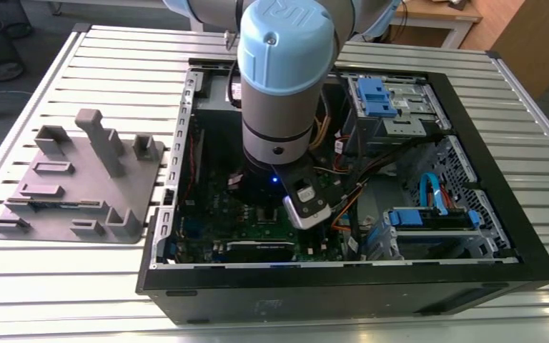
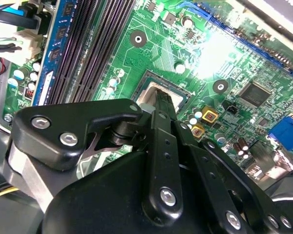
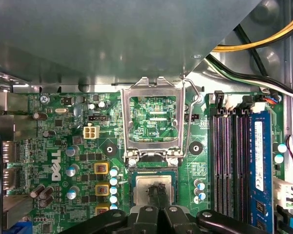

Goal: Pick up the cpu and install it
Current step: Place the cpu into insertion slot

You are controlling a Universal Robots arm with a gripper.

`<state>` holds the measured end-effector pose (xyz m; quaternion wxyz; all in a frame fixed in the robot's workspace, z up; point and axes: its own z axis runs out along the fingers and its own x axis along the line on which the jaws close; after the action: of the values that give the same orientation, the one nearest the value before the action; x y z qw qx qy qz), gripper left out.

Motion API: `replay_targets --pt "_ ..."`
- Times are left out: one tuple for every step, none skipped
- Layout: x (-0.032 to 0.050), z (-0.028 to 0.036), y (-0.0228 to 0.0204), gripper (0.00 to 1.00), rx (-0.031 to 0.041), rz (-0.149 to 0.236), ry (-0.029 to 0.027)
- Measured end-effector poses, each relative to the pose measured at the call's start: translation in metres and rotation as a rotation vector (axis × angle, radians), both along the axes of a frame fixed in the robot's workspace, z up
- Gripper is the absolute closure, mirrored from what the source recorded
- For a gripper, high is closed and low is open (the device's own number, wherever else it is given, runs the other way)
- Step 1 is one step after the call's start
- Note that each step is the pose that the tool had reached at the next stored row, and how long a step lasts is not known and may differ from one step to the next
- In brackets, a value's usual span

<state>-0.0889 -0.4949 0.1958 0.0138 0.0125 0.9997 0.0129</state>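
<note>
Closest to the lens, the gripper (image 3: 158, 194) is hanging with fingertips drawn together, the arm (image 1: 279, 78) reaching straight down into the open computer case (image 1: 351, 286) because the green board (image 3: 63, 146) is lying flat on its floor. The metal load plate (image 3: 154, 85) is standing swung back, leaving the socket (image 3: 151, 173) open from above, though memory slots (image 3: 229, 156) are crowding one side. The cpu (image 3: 142, 190) is sitting flat inside the socket under the tips, edges squaring with its frame.
</note>
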Motion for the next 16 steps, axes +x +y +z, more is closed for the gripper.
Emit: replay_targets --pt "0.0000 -0.0007 0.0000 0.89 -0.0001 0.000 0.0000" --pt "0.0000 -0.0014 0.0000 0.89 -0.0005 0.000 0.0002" --pt "-0.0001 -0.0019 -0.0001 0.89 -0.0008 0.000 0.0003" --pt "-0.0001 -0.0020 -0.0001 0.89 -0.0009 0.000 0.0003" --pt "-0.0001 -0.0021 -0.0001 0.89 -0.0007 0.000 0.0003" --pt "0.0000 -0.0023 -0.0001 0.89 -0.0005 0.000 0.0002" --pt "0.0000 -0.0025 0.0000 0.89 -0.0003 0.000 0.0001" --pt "0.0000 -0.0029 -0.0001 0.89 -0.0005 0.000 0.0002" --pt "0.0000 -0.0031 -0.0001 0.89 -0.0007 0.000 0.0003" --pt "0.0000 -0.0032 -0.0001 0.89 -0.0007 0.000 0.0003" --pt "0.0000 -0.0032 -0.0001 0.89 -0.0007 0.000 0.0003" --pt "0.0000 -0.0034 -0.0001 0.89 -0.0005 0.000 0.0002" --pt "0.0000 -0.0035 0.0000 0.89 -0.0003 0.000 0.0001" --pt "0.0000 -0.0035 0.0000 0.89 -0.0003 0.000 0.0001" --pt "0.0000 -0.0037 -0.0001 0.89 -0.0004 0.000 0.0001" --pt "0.0000 -0.0039 -0.0001 0.89 -0.0005 0.000 0.0002"
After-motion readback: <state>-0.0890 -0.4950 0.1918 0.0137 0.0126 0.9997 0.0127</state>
